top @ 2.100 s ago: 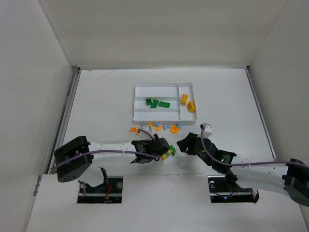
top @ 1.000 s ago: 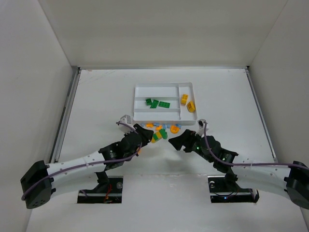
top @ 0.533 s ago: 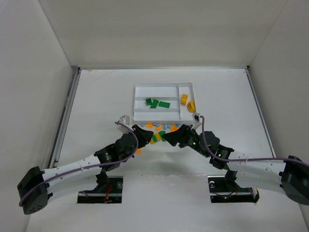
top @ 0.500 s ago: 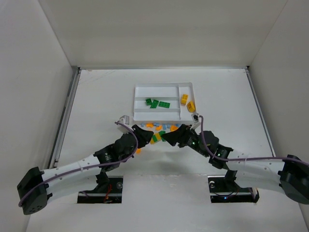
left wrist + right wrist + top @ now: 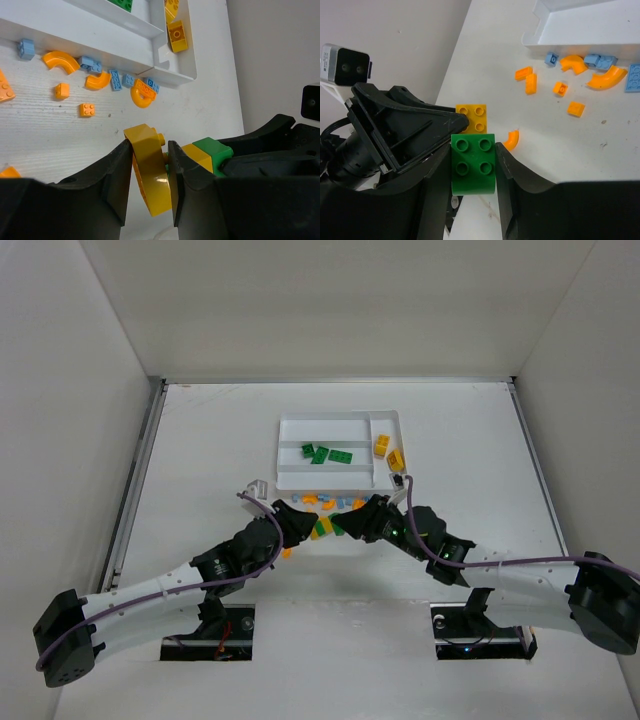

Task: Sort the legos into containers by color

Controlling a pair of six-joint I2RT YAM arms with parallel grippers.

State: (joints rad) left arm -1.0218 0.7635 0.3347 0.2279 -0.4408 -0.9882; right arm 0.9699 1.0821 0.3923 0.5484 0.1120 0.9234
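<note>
In the lower middle of the top view the two arms meet, a little below the tray. From the left, the left gripper (image 5: 148, 167) is closed tight on a rounded yellow piece (image 5: 144, 150), which fills the narrow gap between its two black fingers and stands on its edge. Just to the right of it is a green brick, then a square yellow brick (image 5: 472, 117), then a green brick (image 5: 473, 162) with four studs. The rounded piece is touching or almost touching the first of these bricks, but I cannot tell if it is joined to them. The right gripper (image 5: 473, 167) is closed on the last green brick, with one finger on each side of it, and holds the bricks above the surface (image 5: 220, 440). On the surface, between the grippers and the near wall of the tray, lie the loose legos (image 5: 330, 503): orange arcs, small orange bricks and light blue plates, close together in a row. The white tray (image 5: 325, 430) is in the upper middle of the frame. Its middle long slot holds green plates (image 5: 325, 454), and the crosswise slot at its right end holds two yellow bricks (image 5: 390, 452).
</note>
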